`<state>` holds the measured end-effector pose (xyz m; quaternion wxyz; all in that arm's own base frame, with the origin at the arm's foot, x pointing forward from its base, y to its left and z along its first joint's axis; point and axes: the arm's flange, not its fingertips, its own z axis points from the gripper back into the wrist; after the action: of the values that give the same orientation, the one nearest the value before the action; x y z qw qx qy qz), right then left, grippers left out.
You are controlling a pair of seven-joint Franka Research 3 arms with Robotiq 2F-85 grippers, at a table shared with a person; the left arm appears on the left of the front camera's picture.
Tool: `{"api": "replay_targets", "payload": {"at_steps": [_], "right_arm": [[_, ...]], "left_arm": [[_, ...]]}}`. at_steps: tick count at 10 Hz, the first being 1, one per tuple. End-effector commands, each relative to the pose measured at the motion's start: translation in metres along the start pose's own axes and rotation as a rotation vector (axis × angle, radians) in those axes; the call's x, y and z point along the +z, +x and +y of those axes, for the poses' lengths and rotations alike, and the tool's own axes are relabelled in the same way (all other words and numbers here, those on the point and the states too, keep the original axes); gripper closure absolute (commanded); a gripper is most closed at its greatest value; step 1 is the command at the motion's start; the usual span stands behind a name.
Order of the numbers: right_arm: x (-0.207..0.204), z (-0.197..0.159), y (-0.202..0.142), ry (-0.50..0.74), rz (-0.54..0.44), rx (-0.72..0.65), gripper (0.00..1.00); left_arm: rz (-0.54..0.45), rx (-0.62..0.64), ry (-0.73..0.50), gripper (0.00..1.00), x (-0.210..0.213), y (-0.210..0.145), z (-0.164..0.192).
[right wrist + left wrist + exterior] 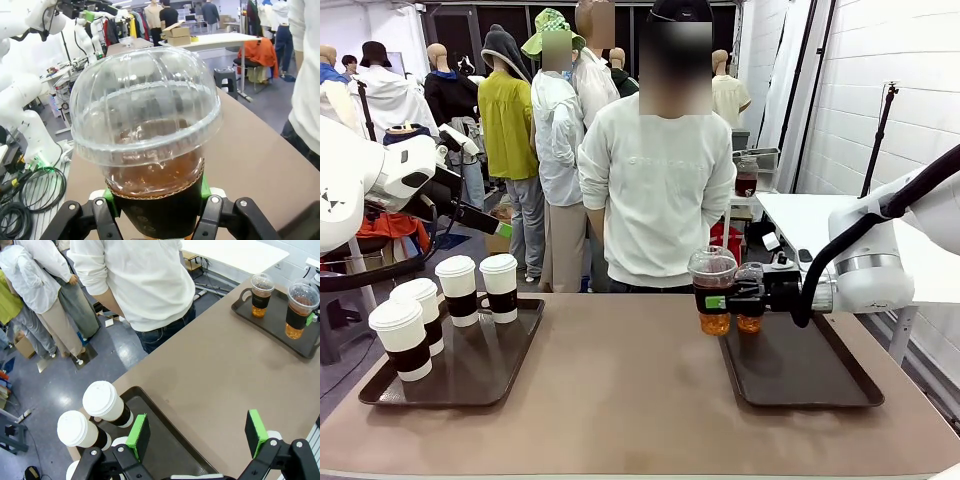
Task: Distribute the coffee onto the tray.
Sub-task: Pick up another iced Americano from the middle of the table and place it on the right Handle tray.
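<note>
Right wrist view: the dome-lidded cup (150, 150) of amber drink sits clamped at its dark sleeve in the right end effector (155, 207), held just above the far-left corner of the right tray (800, 375), beside a second clear cup (750, 300). Judged best: keep it upright, move slowly, lower until it rests flat before releasing. The left end effector (197, 432) hangs open and empty above the left tray (170, 450) of lidded paper cups (107, 405) on the surface (210, 375).
</note>
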<state>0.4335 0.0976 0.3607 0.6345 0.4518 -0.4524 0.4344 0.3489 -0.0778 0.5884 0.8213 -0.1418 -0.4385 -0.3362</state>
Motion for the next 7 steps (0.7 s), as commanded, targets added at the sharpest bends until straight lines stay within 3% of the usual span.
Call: {"api": "replay_targets", "payload": {"at_steps": [1,4,7], "right_arm": [[0.014,-0.002,-0.009,-0.005,-0.030,0.009,0.35],[0.042,-0.011,-0.025,-0.031,-0.006,0.012,0.35],[0.061,-0.031,-0.043,-0.028,-0.045,-0.021,0.35]], "left_arm": [[0.000,0.003,-0.011,0.00,0.000,-0.001,0.000],[0.000,0.003,-0.011,0.00,0.000,-0.001,0.000],[0.000,0.003,-0.011,0.00,0.000,-0.001,0.000]]}}
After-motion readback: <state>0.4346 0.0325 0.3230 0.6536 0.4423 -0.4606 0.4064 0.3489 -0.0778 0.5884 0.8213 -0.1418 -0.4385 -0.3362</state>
